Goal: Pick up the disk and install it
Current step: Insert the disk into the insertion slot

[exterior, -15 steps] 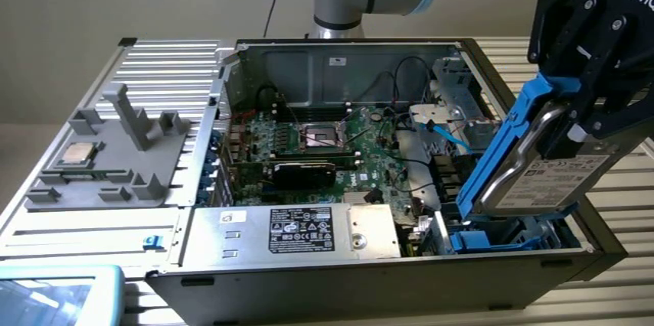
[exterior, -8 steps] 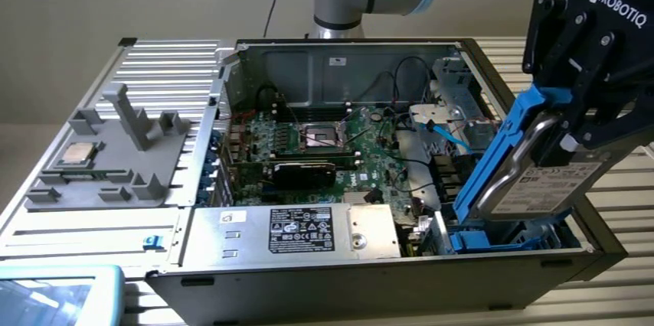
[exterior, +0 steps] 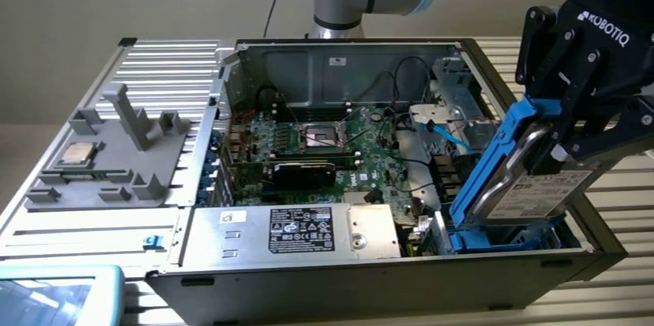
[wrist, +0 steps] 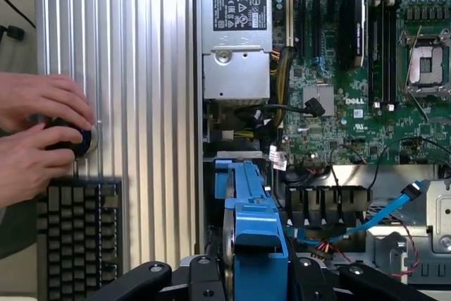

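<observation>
Holding disk (exterior: 538,187) — silver-grey metal, white label | blue rails (exterior: 501,150) | claw (exterior: 568,145) clamped

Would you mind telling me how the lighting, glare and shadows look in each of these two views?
Exterior view: soft, even light, the computer case shaded along its back wall, and no glare on the white label of the disk. Wrist view: the ribbed metal surface glares in bright streaks, while the cable gap beside the power supply sits dark.
</observation>
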Action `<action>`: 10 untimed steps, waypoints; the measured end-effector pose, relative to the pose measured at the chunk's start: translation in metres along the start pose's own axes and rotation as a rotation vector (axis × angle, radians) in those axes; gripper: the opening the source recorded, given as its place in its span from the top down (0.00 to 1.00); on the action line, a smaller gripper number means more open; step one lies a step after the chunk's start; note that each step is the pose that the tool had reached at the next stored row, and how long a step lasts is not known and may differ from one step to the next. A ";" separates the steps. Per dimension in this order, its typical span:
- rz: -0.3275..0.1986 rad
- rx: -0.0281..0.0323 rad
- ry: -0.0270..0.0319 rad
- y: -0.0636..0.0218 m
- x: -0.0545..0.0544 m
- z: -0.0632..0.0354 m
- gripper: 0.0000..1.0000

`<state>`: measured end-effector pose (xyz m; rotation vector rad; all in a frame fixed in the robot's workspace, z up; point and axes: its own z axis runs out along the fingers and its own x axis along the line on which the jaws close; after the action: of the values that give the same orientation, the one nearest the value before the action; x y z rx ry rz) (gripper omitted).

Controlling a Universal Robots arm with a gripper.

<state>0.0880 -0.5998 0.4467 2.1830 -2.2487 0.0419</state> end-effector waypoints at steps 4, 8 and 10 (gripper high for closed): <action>0.000 0.0000 0.0002 0.0001 -0.006 0.0013 0.63; 0.000 0.0000 0.0001 0.0002 -0.008 0.0038 0.63; 0.000 0.0000 0.0000 0.0003 -0.008 0.0059 0.63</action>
<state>0.0880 -0.5914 0.4406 2.1831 -2.2485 0.0419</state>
